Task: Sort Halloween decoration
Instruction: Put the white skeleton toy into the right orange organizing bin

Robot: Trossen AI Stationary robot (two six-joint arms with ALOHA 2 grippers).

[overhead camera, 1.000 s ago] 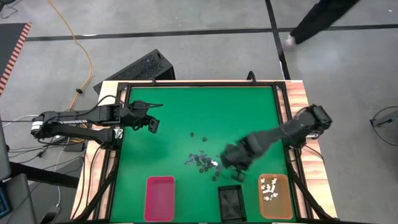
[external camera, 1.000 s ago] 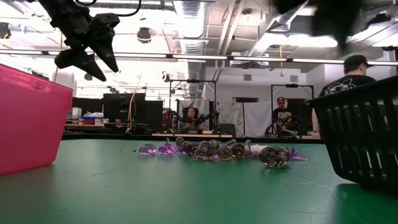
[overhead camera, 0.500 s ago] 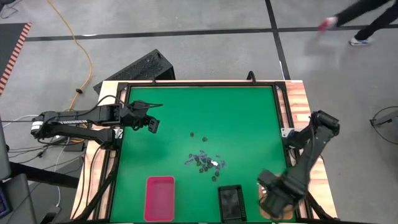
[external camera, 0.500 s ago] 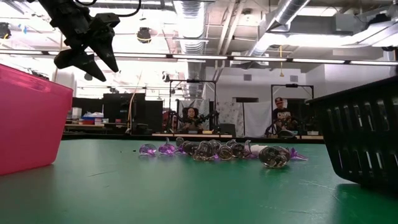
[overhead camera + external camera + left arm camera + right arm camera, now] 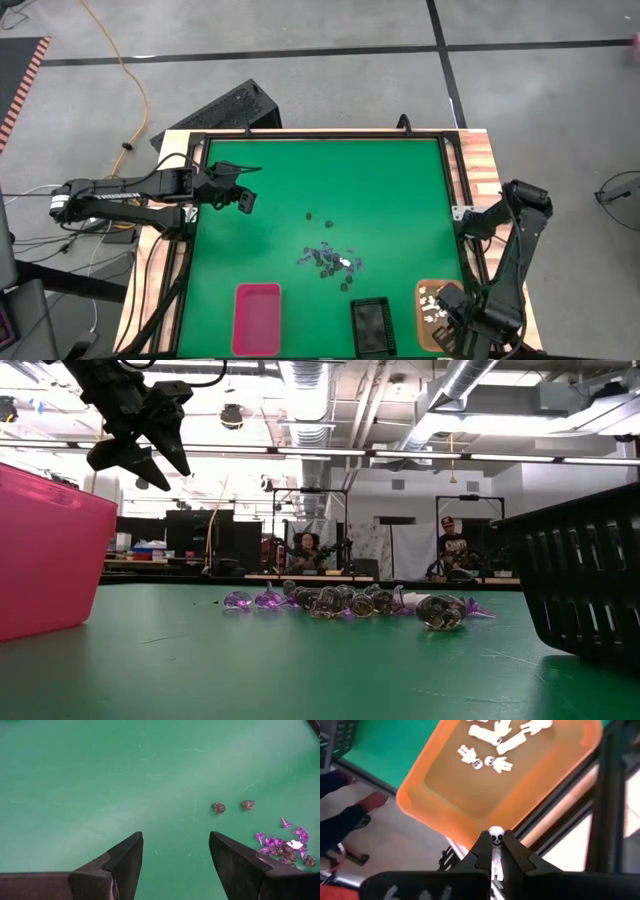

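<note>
A pile of tiny purple, dark and white Halloween decoration trinkets (image 5: 328, 260) (image 5: 350, 602) (image 5: 285, 845) lies mid-table on the green mat, with two dark ones (image 5: 218, 808) a little apart. My right gripper (image 5: 462, 322) (image 5: 494, 851) is at the near right, above the edge of the orange tray (image 5: 432, 312) (image 5: 470, 795), shut on a small white trinket. Several white trinkets (image 5: 495, 740) lie in that tray. My left gripper (image 5: 245, 192) (image 5: 175, 855) (image 5: 140, 445) hangs open at the far left, above the mat. My right gripper pinches a small white skull-faced figure between its two fingertips, its head (image 5: 495, 837) sticking out past them. The fingers point down from above. The figure is lifted clear, over the orange tray's rim.
A pink tray (image 5: 257, 318) (image 5: 45, 550) and a black slotted tray (image 5: 372, 325) (image 5: 585, 575) stand along the near edge, left of the orange one. A black frame (image 5: 455, 180) borders the mat. People sit in the room beyond the table.
My right gripper has swung from beside the pile toward the table's near right corner, rolling about its own axis, and now hangs over the orange tray's edge, still shut.
</note>
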